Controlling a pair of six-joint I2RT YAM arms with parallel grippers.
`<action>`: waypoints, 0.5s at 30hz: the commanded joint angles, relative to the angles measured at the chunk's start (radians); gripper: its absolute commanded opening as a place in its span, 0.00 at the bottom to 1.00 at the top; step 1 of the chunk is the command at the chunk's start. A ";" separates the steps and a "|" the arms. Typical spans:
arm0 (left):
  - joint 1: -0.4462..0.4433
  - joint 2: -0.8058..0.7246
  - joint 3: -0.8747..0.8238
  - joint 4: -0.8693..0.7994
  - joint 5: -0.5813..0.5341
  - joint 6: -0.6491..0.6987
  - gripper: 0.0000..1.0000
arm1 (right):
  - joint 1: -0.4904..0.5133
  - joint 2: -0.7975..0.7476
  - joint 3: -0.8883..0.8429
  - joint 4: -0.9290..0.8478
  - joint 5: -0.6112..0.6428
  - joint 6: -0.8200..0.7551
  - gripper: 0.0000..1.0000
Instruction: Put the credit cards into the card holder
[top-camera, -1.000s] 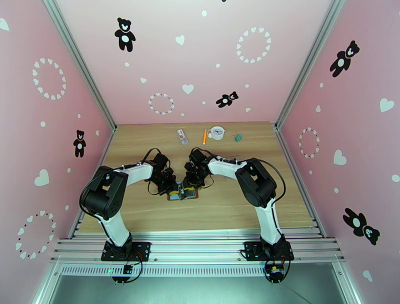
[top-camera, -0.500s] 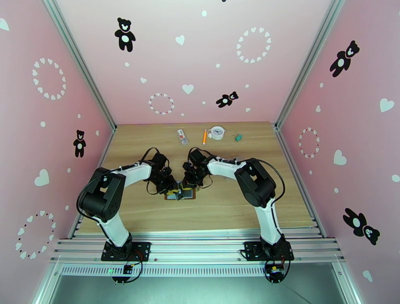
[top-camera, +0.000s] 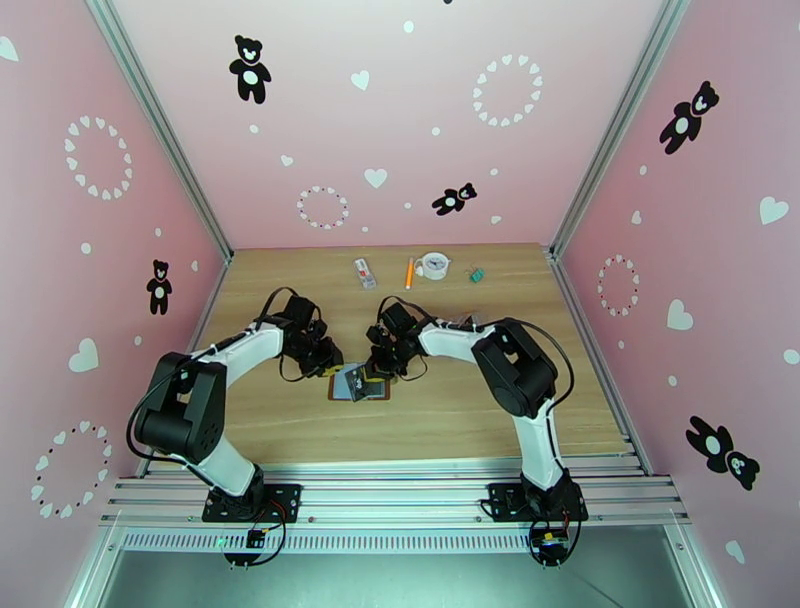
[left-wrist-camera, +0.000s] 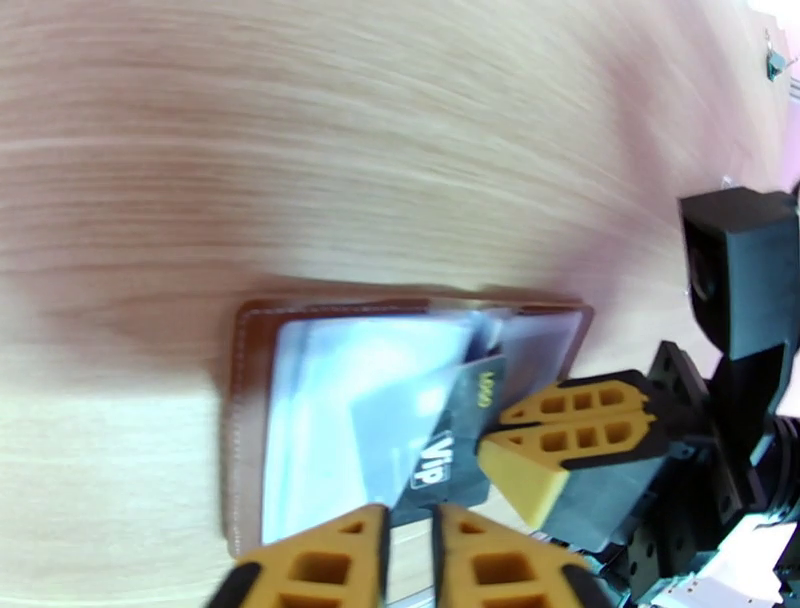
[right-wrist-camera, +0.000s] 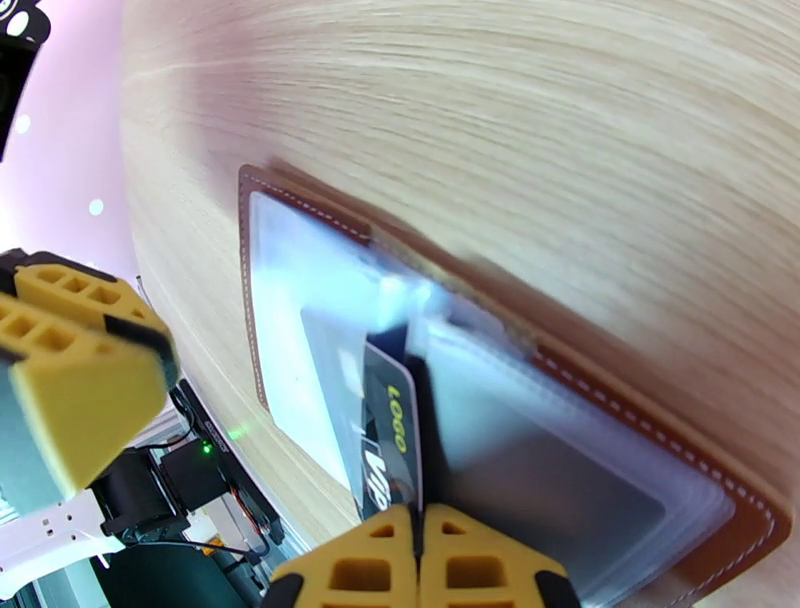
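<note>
While right gripper (right-wrist-camera: 418, 522) clamps dark credit card (right-wrist-camera: 390, 440) over card holder (right-wrist-camera: 620, 395), left gripper (left-wrist-camera: 408, 530) released, just beside.

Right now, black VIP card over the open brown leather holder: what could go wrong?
The black plastic card lies skewed across the open brown leather card holder; pushed, a corner may snag a clear pocket.
The right gripper pinches only its edge, so it might slip.
The left gripper sits close; the two could collide.

Card holder (left-wrist-camera: 240, 400) — one, black card (left-wrist-camera: 455, 450) — one
</note>
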 joint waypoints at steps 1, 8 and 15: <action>0.005 0.024 -0.042 -0.017 -0.031 -0.013 0.13 | -0.007 -0.040 -0.039 0.013 0.071 0.036 0.00; 0.006 0.073 -0.116 0.020 -0.023 -0.009 0.09 | -0.013 -0.062 -0.078 0.035 0.105 0.067 0.00; 0.007 0.087 -0.129 0.019 -0.040 0.002 0.08 | -0.023 -0.083 -0.112 0.059 0.126 0.105 0.00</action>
